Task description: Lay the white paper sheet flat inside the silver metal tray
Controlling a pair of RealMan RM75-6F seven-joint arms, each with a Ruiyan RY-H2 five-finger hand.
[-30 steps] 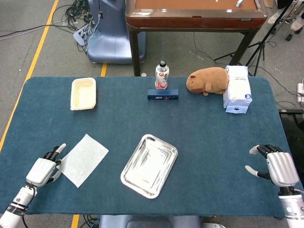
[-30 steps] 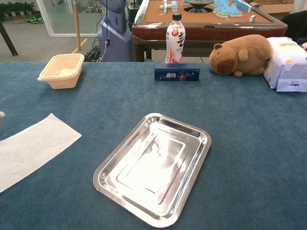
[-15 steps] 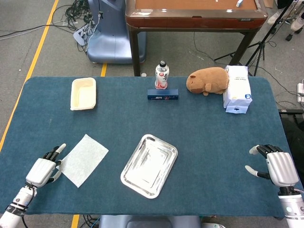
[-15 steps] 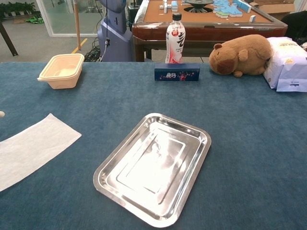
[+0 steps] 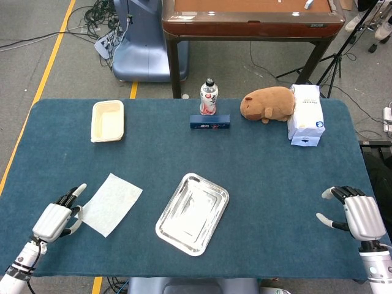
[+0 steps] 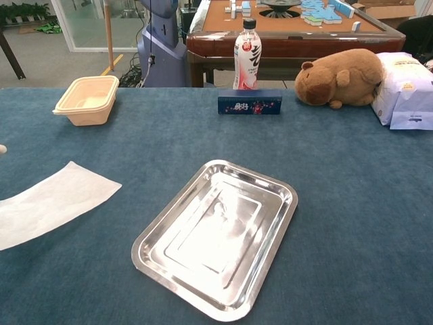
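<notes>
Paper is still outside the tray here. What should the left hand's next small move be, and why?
Probably lift the white paper sheet slightly and carry it toward the silver metal tray. The left hand is at the sheet's near corner and seems to pinch it, and the tray lies empty just beside it. The right hand is far off, open.

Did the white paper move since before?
Yes. The white paper sheet has shifted: its right corner now lies a bit nearer the silver metal tray, with the left robot hand at its edge.
</notes>
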